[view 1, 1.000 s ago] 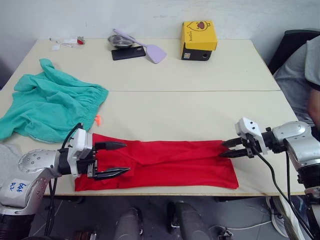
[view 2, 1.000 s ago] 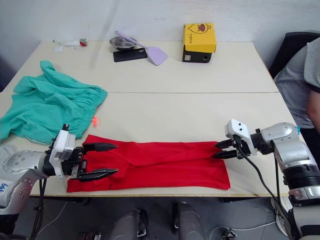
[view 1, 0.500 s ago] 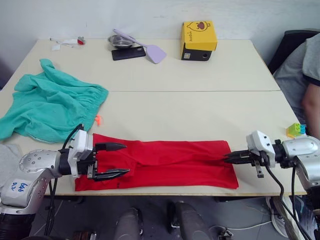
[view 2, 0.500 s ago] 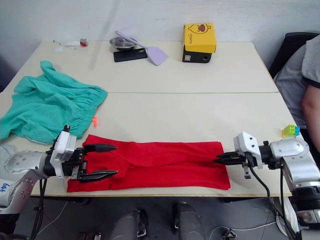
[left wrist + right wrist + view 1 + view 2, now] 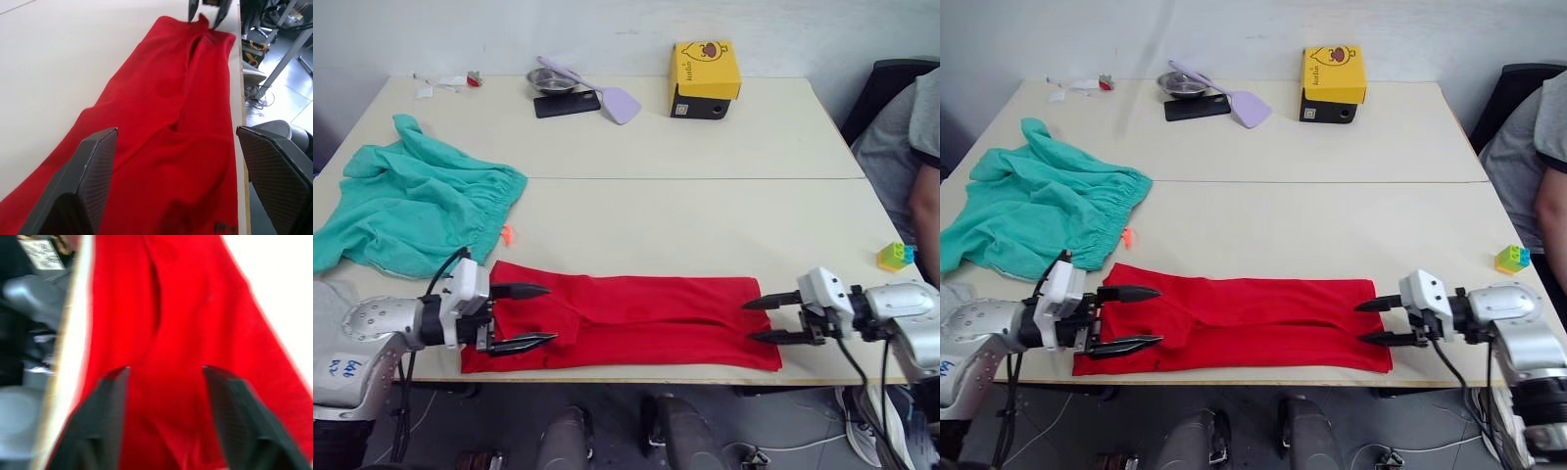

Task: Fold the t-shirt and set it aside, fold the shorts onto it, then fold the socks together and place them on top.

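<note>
- The teal-green fabric shorts (image 5: 411,206) lie crumpled on the table's left side, well apart from the work in hand. An orange drawstring end (image 5: 506,234) pokes out just beside the shirt's far left corner.
- A light grey soft piece (image 5: 325,299) at the near left edge may be the socks, but too little shows to tell.
- The left gripper (image 5: 534,314) hovers with fingers spread over the left end of the bright red cotton t-shirt (image 5: 636,318), holding nothing.
- The t-shirt lies as a long flat band along the near table edge, already doubled lengthwise, with a crease running down its middle.
- The right gripper (image 5: 768,317) sits at the shirt's right end, fingers parted with both tips over the cloth, not clenched.
- The step in hand looks like bringing one end over the other. It probably goes best if each claw closes on both layers near a corner, lifts only slightly, and travels straight along the band so the edges line up.
- The shirt's near hem runs right beside the beige table's (image 5: 705,215) front edge, so dragging toward the robot risks slipping cloth off.
- Open room lies across the table's middle, beyond the shirt.
- A small coloured block toy (image 5: 893,255) sits near the right edge, and a seated person's arm (image 5: 922,215) is just beyond it.
</note>
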Tool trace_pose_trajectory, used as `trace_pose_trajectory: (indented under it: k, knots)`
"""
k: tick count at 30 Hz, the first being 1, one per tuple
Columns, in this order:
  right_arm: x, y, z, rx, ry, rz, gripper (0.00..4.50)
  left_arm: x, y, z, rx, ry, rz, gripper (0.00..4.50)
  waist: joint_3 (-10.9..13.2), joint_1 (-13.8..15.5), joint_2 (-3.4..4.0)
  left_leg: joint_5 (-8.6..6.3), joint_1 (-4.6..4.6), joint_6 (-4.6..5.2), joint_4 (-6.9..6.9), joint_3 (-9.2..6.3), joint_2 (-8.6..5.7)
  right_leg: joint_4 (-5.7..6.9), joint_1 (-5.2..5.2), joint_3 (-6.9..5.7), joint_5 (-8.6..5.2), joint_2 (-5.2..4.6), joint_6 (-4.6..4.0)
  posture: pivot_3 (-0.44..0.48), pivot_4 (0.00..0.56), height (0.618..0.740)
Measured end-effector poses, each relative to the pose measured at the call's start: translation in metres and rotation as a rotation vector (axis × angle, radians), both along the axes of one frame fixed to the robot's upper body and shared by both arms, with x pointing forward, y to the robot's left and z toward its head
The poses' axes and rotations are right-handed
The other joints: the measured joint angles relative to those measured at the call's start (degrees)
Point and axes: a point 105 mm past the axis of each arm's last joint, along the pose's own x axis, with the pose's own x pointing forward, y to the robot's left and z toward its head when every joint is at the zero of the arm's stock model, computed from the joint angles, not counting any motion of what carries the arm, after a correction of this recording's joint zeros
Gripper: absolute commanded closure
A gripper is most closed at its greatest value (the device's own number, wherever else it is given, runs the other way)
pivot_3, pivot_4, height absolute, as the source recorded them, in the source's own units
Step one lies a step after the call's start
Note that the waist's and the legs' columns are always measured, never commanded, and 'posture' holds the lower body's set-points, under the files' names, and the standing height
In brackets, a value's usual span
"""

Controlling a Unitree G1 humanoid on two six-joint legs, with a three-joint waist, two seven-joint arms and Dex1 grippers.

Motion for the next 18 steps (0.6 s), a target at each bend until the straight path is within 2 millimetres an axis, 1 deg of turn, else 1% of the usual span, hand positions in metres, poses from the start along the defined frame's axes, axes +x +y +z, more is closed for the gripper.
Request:
trace_pose_trajectory:
  k: [3, 5, 6, 8, 9, 11, 13, 15, 16, 17, 18]
  knots:
    - [-0.003, -0.003, 0.020, 0.035, 0.090, -0.044, 1.09, 0.004, 0.012, 0.005, 0.007, 0.000, 0.062, 0.46, 0.00, -0.13, 0.00, 0.00, 0.01, 0.02, 0.00, -0.02, 0.02, -0.01, 0.00, 0.00, -0.01, 0.00, -0.03, 0.000, 0.150, 0.740]
    - [0.003, 0.003, 0.032, 0.083, 0.102, -0.056, 1.09, 0.006, 0.015, 0.010, -0.010, -0.008, 0.089, 0.46, 0.00, -0.24, -0.02, 0.00, 0.03, 0.01, -0.01, -0.02, 0.05, -0.01, 0.01, -0.01, -0.03, 0.00, -0.07, 0.000, 0.150, 0.740]
    - [0.008, 0.008, 0.037, 0.127, 0.095, -0.065, 1.28, 0.008, 0.016, 0.014, -0.022, -0.012, 0.101, 0.46, 0.00, -0.19, -0.02, 0.00, 0.03, 0.01, -0.03, -0.02, 0.05, -0.01, 0.00, -0.02, -0.04, 0.01, -0.09, 0.000, 0.150, 0.740]
    - [0.017, 0.019, 0.039, 0.196, 0.075, -0.086, 1.67, 0.012, 0.017, 0.019, -0.060, -0.023, 0.124, 0.84, -0.01, -0.09, -0.02, 0.00, 0.03, 0.00, -0.08, -0.03, 0.04, -0.01, 0.00, -0.03, -0.05, 0.02, -0.10, 0.000, 0.150, 0.740]
    - [0.023, 0.029, 0.039, 0.241, 0.064, -0.092, 2.02, 0.016, 0.015, 0.022, -0.098, -0.032, 0.141, 1.09, -0.01, -0.05, -0.01, 0.00, 0.01, -0.01, -0.09, -0.03, 0.04, -0.01, -0.01, -0.03, -0.05, 0.02, -0.10, 0.000, 0.150, 0.740]
    - [0.029, 0.047, 0.030, 0.282, 0.045, -0.091, 2.71, 0.024, 0.010, 0.023, -0.152, -0.049, 0.167, 1.69, -0.01, 0.01, -0.02, 0.00, -0.02, -0.02, -0.08, -0.04, 0.03, 0.00, -0.01, -0.04, -0.03, 0.02, -0.07, 0.000, 0.150, 0.740]
    - [0.032, 0.063, 0.016, 0.286, 0.004, -0.081, 3.44, 0.032, 0.003, 0.015, -0.147, -0.051, 0.194, 2.36, 0.00, 0.03, -0.01, 0.00, -0.07, -0.03, -0.06, -0.01, 0.01, 0.00, -0.04, -0.03, -0.02, 0.02, -0.04, 0.000, 0.150, 0.740]
    - [0.039, 0.077, 0.009, 0.305, -0.074, -0.096, 4.23, 0.037, -0.002, 0.002, -0.099, -0.039, 0.218, 3.09, 0.00, 0.01, -0.01, 0.02, -0.08, -0.10, -0.02, 0.03, 0.00, -0.03, -0.03, -0.02, 0.00, 0.02, 0.01, 0.000, 0.150, 0.740]
    - [0.040, 0.082, 0.005, 0.305, -0.104, -0.099, 4.49, 0.037, -0.004, -0.004, -0.079, -0.032, 0.220, 3.37, 0.00, 0.00, -0.01, 0.02, -0.08, -0.10, -0.03, 0.05, -0.02, -0.04, -0.03, 0.00, 0.02, 0.01, 0.03, 0.000, 0.150, 0.740]
    - [0.041, 0.086, 0.001, 0.295, -0.138, -0.099, 4.50, 0.036, -0.005, -0.010, -0.057, -0.023, 0.223, 3.76, 0.00, -0.01, -0.01, 0.01, -0.08, -0.11, -0.02, 0.06, -0.02, -0.06, -0.03, 0.01, 0.02, 0.01, 0.04, 0.000, 0.150, 0.740]
    - [0.040, 0.087, -0.004, 0.277, -0.158, -0.097, 4.50, 0.034, -0.004, -0.016, -0.041, -0.012, 0.230, 4.05, -0.01, -0.08, -0.01, 0.00, -0.08, -0.13, -0.03, 0.08, -0.01, -0.07, -0.03, 0.02, 0.02, 0.00, 0.04, 0.000, 0.150, 0.740]
